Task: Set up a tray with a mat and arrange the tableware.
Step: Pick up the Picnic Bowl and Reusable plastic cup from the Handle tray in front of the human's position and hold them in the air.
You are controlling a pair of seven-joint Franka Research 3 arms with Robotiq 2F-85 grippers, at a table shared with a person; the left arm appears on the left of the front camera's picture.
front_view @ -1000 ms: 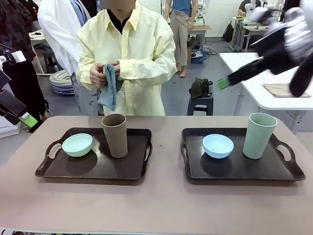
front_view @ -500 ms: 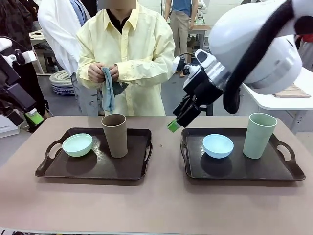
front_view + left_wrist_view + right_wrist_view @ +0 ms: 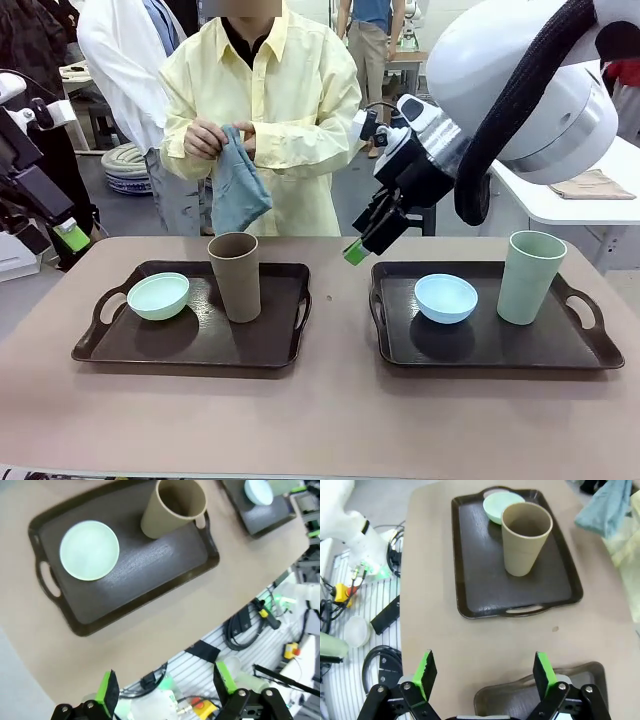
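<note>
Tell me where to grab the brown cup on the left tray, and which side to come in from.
Pinch the brown cup at its rim, coming straight down with one finger inside the open mouth and one outside. It stands upright and widens toward the top, so a side squeeze may slip. Take the rim on the side away from the mint green bowl.

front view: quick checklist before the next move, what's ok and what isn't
1. left gripper open, empty: ok.
2. right gripper open, empty, touching nothing: ok.
3. mat laid on a tray: not ok; the blue-grey cloth is in the person's hands.
4. left tray holds mint green bowl and brown cup, upright: ok.
5. right tray holds light blue bowl and pale green cup, upright: ok.
</note>
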